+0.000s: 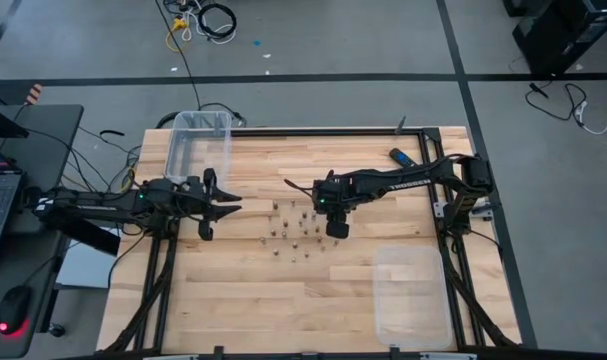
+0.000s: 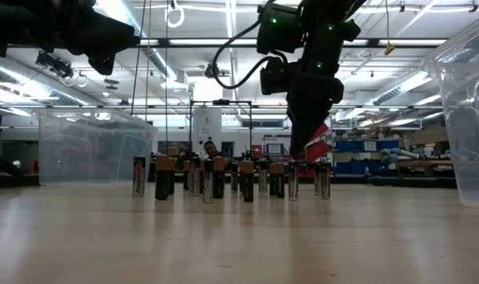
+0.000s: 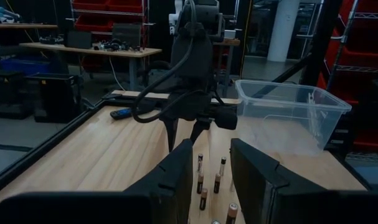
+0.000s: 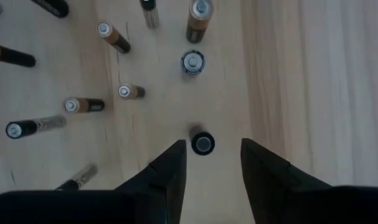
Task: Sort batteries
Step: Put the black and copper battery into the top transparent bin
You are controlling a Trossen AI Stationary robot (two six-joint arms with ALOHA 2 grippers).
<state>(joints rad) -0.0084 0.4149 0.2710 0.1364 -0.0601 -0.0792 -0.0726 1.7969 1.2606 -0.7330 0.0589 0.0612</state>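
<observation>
Across the middle of the table [image 1: 233, 300], the batteries [image 1: 293, 230] stand upright in a loose cluster, spaced apart, which should leave room for fingers to descend around a single cell. At the cluster's right edge the right gripper [image 4: 204, 158] points straight down, fingers parted and empty, one dark-topped cell [image 4: 202, 143] between the tips, not yet touched. Left of the cluster the left gripper [image 3: 210, 171] waits level, part open, holding nothing.
</observation>
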